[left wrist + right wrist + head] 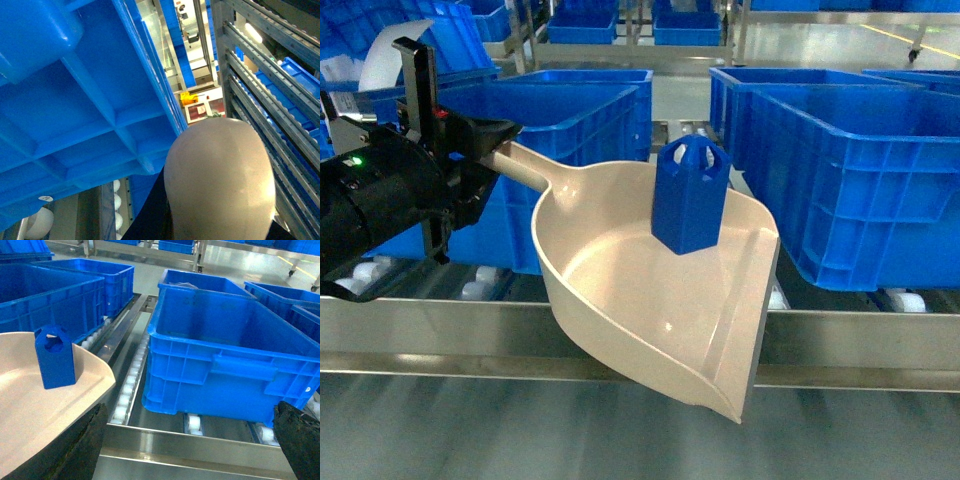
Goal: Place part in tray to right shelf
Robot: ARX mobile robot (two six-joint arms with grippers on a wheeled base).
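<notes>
Part in the tray, over the shelf's front rail.
Left gripper (470, 150) holds the tray (620, 290) by its handle; part (690, 195) stands upright inside; right gripper (190, 450) is wide.

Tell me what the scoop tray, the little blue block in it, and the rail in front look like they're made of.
Tray: beige moulded plastic by the look, smooth and slightly glossy, with soft highlights on its floor.
Blue block: likely rigid plastic, uniform bright colour, satin sheen.
Front rail: metal, probably stainless steel, with a brushed, streaky reflection.
</notes>
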